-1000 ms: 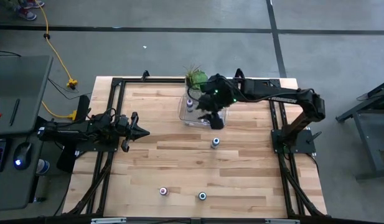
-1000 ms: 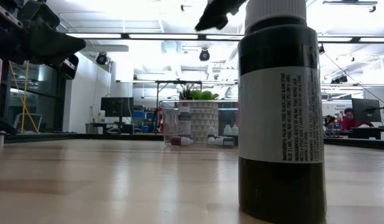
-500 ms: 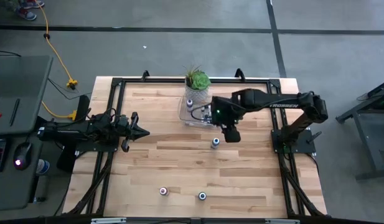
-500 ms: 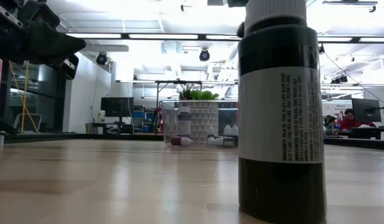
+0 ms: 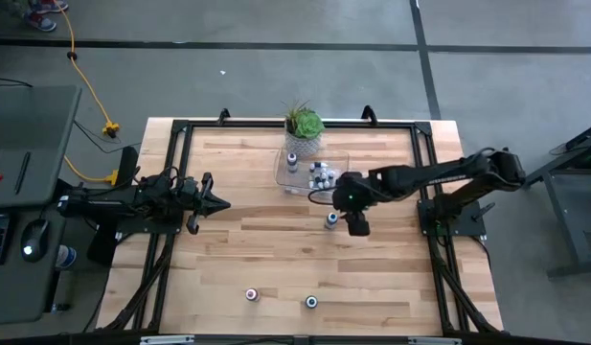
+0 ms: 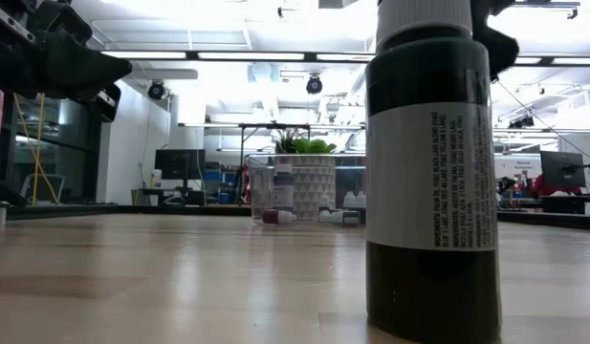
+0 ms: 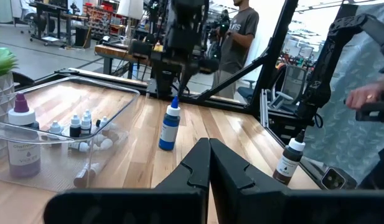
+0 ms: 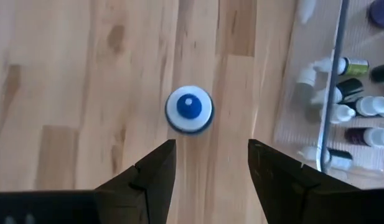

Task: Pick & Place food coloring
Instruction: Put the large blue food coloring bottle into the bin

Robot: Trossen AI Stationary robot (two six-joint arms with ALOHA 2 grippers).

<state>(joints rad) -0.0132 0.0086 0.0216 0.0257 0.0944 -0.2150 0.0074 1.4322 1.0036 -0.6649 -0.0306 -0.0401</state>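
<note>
You have open wood all round the upright blue bottle point(image 5: 330, 221), and the right gripper point(image 5: 357, 226) hangs just beside it with jaws spread and nothing between them. Behind the bottle, the clear tray point(image 5: 339, 159) and the potted plant point(image 5: 304, 126) block the far side. Two more bottles point(image 5: 251, 295) point(image 5: 311, 302) stand well apart near the front edge. The left gripper point(image 5: 216, 202) waits at the left edge.

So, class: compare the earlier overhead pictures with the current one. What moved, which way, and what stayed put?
The right gripper swung away from the clear tray by the plant, toward the table's front, and now hangs over the blue-capped bottle, jaws open and empty. The left gripper, the tray's bottles and the two bottles near the front edge stayed as they were.
</note>
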